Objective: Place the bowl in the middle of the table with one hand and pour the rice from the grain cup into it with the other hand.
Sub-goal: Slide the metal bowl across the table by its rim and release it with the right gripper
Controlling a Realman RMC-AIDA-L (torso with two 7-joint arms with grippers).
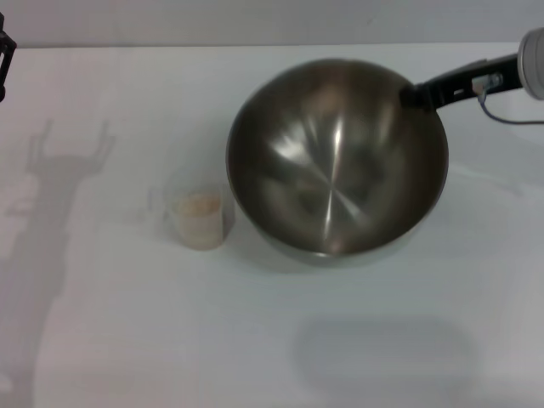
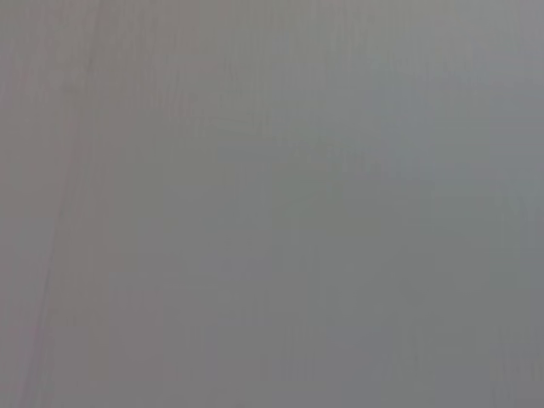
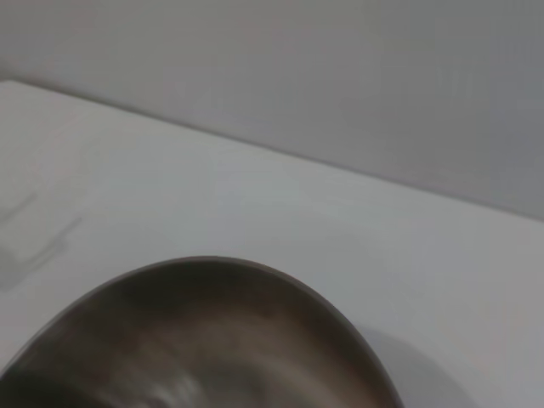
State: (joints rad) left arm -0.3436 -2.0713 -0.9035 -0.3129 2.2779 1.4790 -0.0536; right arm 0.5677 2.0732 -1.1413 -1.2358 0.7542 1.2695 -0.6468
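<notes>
**Bowl held by its far-right rim, cup close on the left**

The right gripper [image 1: 411,95] is clamped on the far-right rim of the bowl [image 1: 336,157], which looks tilted and lifted, with a shadow on the table [image 1: 102,340] near it. Held at one edge only, the bowl could swing or slip when set down.

The cup [image 1: 201,218] with rice [image 1: 198,205] stands just left of the bowl; a sideways drift might knock it over.

The left gripper [image 1: 5,53] hangs at the far-left edge, well apart from the cup; its fingers are apart.
</notes>
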